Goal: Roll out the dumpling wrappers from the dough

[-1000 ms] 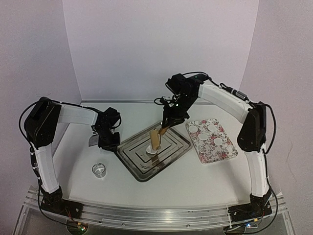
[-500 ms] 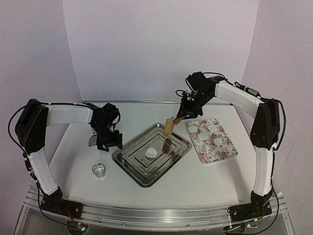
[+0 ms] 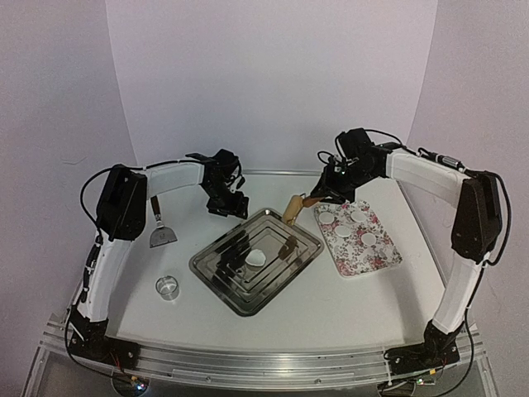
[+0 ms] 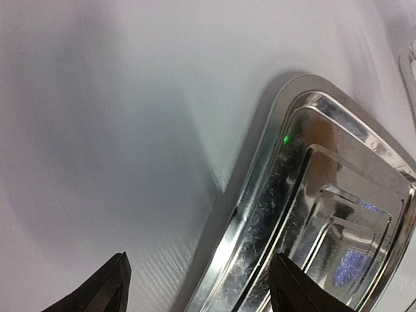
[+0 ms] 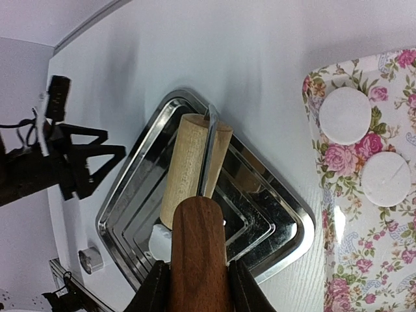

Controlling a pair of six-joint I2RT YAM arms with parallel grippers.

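A white lump of dough [image 3: 257, 258] lies in the steel tray [image 3: 216, 273]. My right gripper [image 3: 321, 197] is shut on the dark wooden handle of a rolling pin [image 3: 293, 208], held in the air over the tray's far right corner. In the right wrist view the rolling pin [image 5: 190, 168] points away from that gripper [image 5: 198, 286], with the dough [image 5: 160, 242] partly hidden behind it. Several dumpling wrappers [image 3: 358, 217] lie on the floral tray [image 3: 388, 258]; two wrappers [image 5: 345, 115] show in the right wrist view. My left gripper [image 3: 230, 207] hangs open and empty above the steel tray's far left rim [image 4: 260, 195].
A clear ring cutter [image 3: 169, 287] stands on the table left of the steel tray. A metal scraper [image 3: 161, 236] lies further back on the left. The floral tray [image 5: 351, 260] sits close to the steel tray's right corner [image 5: 286, 253].
My left gripper has opened and swung from the tray's left corner toward the back. My right arm has lifted the rolling pin off the dough and drawn it back to the right.
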